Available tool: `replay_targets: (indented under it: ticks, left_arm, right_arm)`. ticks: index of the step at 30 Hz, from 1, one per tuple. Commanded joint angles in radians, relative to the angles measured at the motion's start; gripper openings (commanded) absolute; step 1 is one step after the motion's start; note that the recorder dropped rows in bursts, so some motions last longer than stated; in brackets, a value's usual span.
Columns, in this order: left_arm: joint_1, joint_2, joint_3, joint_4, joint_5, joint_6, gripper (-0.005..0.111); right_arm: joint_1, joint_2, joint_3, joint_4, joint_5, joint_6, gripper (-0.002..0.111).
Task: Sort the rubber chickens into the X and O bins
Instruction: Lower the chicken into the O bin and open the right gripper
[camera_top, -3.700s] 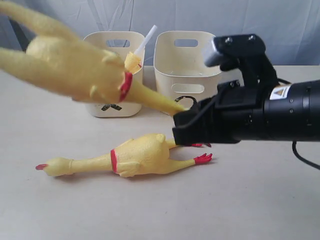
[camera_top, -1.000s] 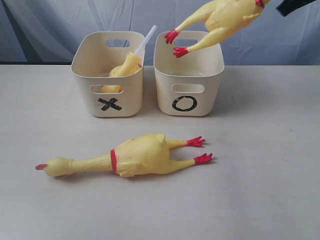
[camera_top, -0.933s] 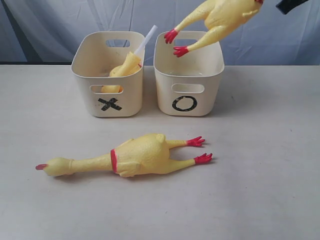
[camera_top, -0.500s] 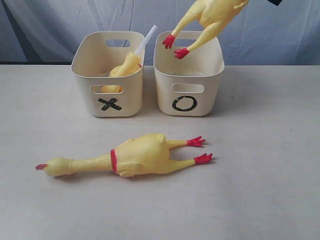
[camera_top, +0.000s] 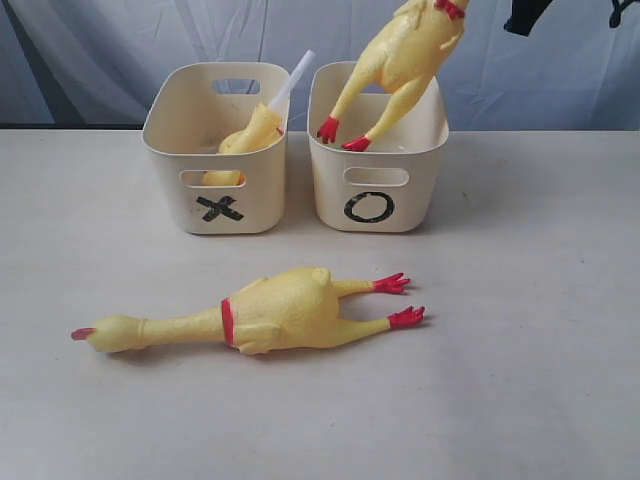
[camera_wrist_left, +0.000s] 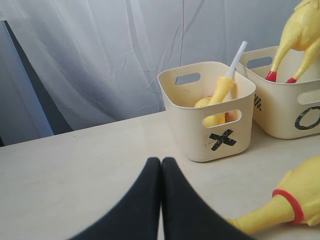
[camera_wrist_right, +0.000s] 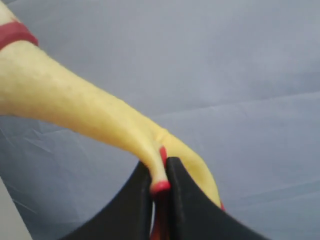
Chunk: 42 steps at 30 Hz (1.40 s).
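My right gripper (camera_wrist_right: 160, 180) is shut on the head of a rubber chicken (camera_top: 400, 55), pinching it at the red comb. That chicken hangs tilted over the O bin (camera_top: 375, 190), and its red feet (camera_top: 340, 135) dip just inside the rim. A second chicken (camera_top: 255, 130) stands in the X bin (camera_top: 215, 195) with a white tube sticking out of it. The third chicken (camera_top: 270, 310) lies on its side on the table in front of the bins. My left gripper (camera_wrist_left: 161, 162) is shut and holds nothing, well above the table.
A dark part of the right arm (camera_top: 525, 15) shows at the top right edge of the exterior view. A grey-white curtain (camera_top: 120, 40) hangs behind the table. The lying chicken's neck (camera_wrist_left: 265, 215) is well below my left fingers.
The held chicken has swung down and steeper. Its feet went from above the O bin's rim to just inside it. The left gripper and the other two chickens have not moved.
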Motion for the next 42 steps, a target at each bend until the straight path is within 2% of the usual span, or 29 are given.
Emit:
replay_targets:
  ticks: [1,42]
  left_arm:
    - [0.001,-0.005,0.006,-0.006,-0.020,-0.001,0.000]
    - [0.001,-0.005,0.006,-0.006,-0.020,-0.001,0.000]
  right_arm:
    - [-0.005,0.023,-0.012,-0.047,-0.044,0.006,-0.001]
    - [-0.005,0.189,-0.012,-0.089,-0.103,0.006,-0.001]
